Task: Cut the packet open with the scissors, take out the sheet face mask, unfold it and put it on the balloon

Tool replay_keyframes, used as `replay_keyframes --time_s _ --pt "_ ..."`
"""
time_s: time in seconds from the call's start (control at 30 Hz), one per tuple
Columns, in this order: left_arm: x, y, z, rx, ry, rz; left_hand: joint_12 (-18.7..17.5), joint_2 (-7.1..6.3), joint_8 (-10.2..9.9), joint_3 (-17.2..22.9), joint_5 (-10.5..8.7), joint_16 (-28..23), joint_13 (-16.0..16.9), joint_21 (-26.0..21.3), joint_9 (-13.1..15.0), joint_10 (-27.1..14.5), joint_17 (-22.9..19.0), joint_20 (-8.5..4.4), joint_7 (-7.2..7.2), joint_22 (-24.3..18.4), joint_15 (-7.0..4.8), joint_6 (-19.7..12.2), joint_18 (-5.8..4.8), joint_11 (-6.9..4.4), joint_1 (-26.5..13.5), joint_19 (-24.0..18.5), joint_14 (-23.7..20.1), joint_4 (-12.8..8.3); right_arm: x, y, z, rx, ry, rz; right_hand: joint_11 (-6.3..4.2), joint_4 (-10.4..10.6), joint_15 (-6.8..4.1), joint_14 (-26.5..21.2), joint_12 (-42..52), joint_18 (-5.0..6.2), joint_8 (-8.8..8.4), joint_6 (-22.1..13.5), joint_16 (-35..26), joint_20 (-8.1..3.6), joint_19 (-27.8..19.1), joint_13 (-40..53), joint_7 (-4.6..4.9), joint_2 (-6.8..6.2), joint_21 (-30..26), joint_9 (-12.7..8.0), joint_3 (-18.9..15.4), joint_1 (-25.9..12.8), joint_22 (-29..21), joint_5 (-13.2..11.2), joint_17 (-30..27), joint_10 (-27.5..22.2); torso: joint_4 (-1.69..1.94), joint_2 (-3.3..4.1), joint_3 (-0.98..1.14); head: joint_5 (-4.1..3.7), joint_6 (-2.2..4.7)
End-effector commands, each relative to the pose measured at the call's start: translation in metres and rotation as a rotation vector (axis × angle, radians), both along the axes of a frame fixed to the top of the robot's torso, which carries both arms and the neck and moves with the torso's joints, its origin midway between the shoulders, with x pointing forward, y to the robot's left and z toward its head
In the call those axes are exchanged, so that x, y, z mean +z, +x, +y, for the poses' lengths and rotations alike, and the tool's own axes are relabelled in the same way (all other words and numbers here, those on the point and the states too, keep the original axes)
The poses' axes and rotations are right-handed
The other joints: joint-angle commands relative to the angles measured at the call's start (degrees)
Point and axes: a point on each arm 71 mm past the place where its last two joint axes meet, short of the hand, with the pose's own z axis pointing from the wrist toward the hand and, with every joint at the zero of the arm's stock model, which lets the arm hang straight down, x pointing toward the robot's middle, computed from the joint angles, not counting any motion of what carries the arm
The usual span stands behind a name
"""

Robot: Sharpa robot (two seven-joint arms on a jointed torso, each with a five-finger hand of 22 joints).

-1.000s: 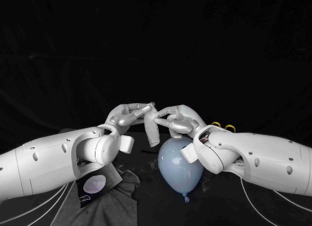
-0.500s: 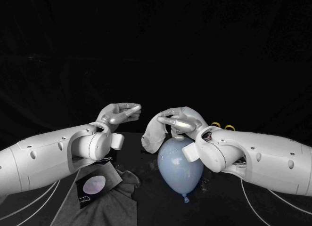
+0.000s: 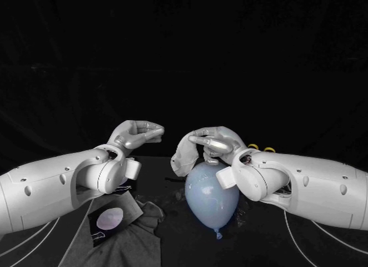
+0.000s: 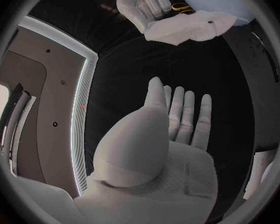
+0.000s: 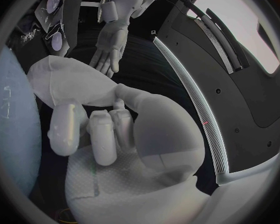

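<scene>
Head view: the right hand (image 3: pixel 209 142) holds the mask (image 3: pixel 182 161) in curled fingers. The sheet hangs down against the upper end of the balloon (image 3: pixel 209 197), which lies on the surface. The left hand (image 3: pixel 140 133) is raised just beside it, apart from the mask. The packet (image 3: pixel 110 218) lies on a grey cloth (image 3: pixel 144 239) by the left arm, and the yellow scissors (image 3: pixel 261 148) lie behind the right wrist.

Left wrist view: the left fingers (image 4: pixel 189 112) are straight and slightly spread, holding nothing.

Right wrist view: the right fingers (image 5: pixel 102 134) clamp the mask, with the balloon just beside.
</scene>
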Motion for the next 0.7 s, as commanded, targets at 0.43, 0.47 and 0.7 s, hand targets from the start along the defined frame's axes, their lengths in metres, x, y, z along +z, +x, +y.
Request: replay_keyframes --time_s 0.43,0.47,0.7 --pt "0.016 -0.018 -0.049 -0.223 0.302 -0.337 -0.9 -1.56 -0.4 -6.4 0.12 0.4 -1.5 -1.7 -1.4 1.1 -1.5 0.23 0.13 -1.0 -0.06 1.5 -0.31 -0.09 -4.6 -2.3 -0.7 2.9 -0.001 0.002 0.001 -0.007 0.025 0.032 -0.02 0.9 -0.12 6.0 -0.8 -0.15 0.76 -0.9 0.3 -0.31 -0.3 8.8 0.20 1.25 -0.6 1.3 0.0 -0.9 10.0 0.2 15.0 0.6 -0.07 0.00 0.08 0.20 0.14" --pt "0.016 -0.018 -0.050 -0.222 0.305 -0.339 -0.9 -1.60 -0.4 -6.6 0.11 0.4 -1.5 -1.7 -1.5 1.1 -1.5 0.22 0.15 -1.0 -0.06 1.5 -0.30 -0.09 -4.8 -2.3 -0.7 2.9 -0.001 0.001 0.001 -0.005 0.024 0.032 -0.02 0.9 -0.12 6.0 -0.8 -0.15 0.76 -0.9 0.3 -0.31 -0.3 8.8 0.20 1.25 -0.6 1.3 0.0 -0.9 10.0 0.2 15.0 0.6 -0.06 0.00 0.08 0.18 0.16" --pt "0.016 -0.016 -0.059 -0.211 0.320 -0.346 -0.9 -1.57 -0.5 -6.7 0.13 0.5 -1.6 -1.6 -1.6 1.2 -1.7 0.20 0.16 -1.0 -0.07 1.5 -0.26 -0.09 -4.7 -2.1 -0.6 2.7 -0.001 -0.001 0.003 0.018 0.025 0.031 0.29 1.9 0.14 6.0 -1.8 -0.03 0.17 -1.8 0.3 -0.14 -0.7 7.9 0.56 2.17 -1.2 1.0 -0.2 -1.8 9.8 0.2 15.0 -0.3 -0.07 -0.02 0.06 0.08 0.40"
